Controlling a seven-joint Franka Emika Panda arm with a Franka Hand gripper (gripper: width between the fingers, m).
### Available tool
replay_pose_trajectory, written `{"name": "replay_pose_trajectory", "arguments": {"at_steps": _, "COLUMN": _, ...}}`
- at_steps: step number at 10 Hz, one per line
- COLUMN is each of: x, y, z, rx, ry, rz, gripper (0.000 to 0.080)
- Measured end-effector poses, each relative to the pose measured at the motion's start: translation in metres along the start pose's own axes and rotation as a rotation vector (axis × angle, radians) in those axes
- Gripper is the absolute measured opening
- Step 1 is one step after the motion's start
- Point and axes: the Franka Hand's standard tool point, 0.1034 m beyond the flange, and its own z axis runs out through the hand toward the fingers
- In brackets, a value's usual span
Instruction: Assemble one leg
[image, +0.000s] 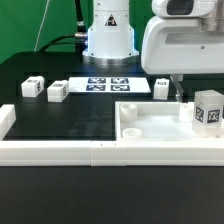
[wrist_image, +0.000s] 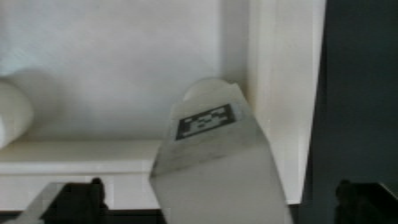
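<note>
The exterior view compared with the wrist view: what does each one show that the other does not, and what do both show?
Only the exterior view shows the thin flat marker board, three small white tagged blocks on the black table at and, and the robot's white base. Only the wrist view shows both dark fingertips of the gripper, spread apart. Both show the small white plastic leg with its black-and-white tag, standing against the large flat white panel.
</note>
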Motion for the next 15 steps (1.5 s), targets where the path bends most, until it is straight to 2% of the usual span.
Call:
{"name": "replay_pose_trajectory", "arguments": {"at_steps": 2, "x": 0.0001, "y": 0.0006, "z": 0.0000, "rx": -0.001, "ry": 0.000, "rz": -0.166, "gripper": 0.0649}}
{"name": "replay_pose_trajectory", "arguments": {"at_steps": 3, "x": 0.0001, "y": 0.0007, "z": 0.0000, "rx": -0.001, "ry": 0.000, "rz": -0.166, "gripper": 0.0649}}
{"name": "replay_pose_trajectory", "arguments": {"at_steps": 4, "x": 0.0001, "y": 0.0007, "z": 0.0000, "rx": -0.001, "ry": 0.000, "rz": -0.165, "gripper": 0.0541}}
{"name": "replay_pose_trajectory", "arguments": {"at_steps": 5, "x": 0.0001, "y": 0.0007, "z": 0.0000, "rx": -0.001, "ry": 0.000, "rz": -0.165, "gripper": 0.0393}}
{"name": "replay_pose_trajectory", "arguments": {"at_steps": 6, "x": 0.0001, "y": 0.0006, "z": 0.0000, "rx": -0.001, "ry": 0.000, "rz": -0.165, "gripper": 0.0393}}
{"name": "replay_pose_trajectory", "arguments": {"at_steps": 7, "x": 0.0001, "y": 0.0005, "z": 0.0000, "rx": 0.000, "ry": 0.000, "rz": -0.158, "gripper": 0.0290}}
{"name": "replay_pose_trajectory", "arguments": {"at_steps": 10, "x": 0.0000, "y": 0.0004, "z": 0.0000, "rx": 0.002, "ry": 0.000, "rz": -0.120, "gripper": 0.0290}}
{"name": "replay_pose_trajectory", "arguments": {"at_steps": 13, "x": -0.0006, "y": 0.0010, "z": 0.0003, "rx": 0.016, "ry": -0.002, "rz": 0.249, "gripper": 0.0290}}
{"name": "replay_pose_trajectory", "arguments": {"at_steps": 15, "x": -0.0003, "y": 0.0030, "z": 0.0006, "rx": 0.011, "ry": 0.003, "rz": 0.425, "gripper": 0.0291}}
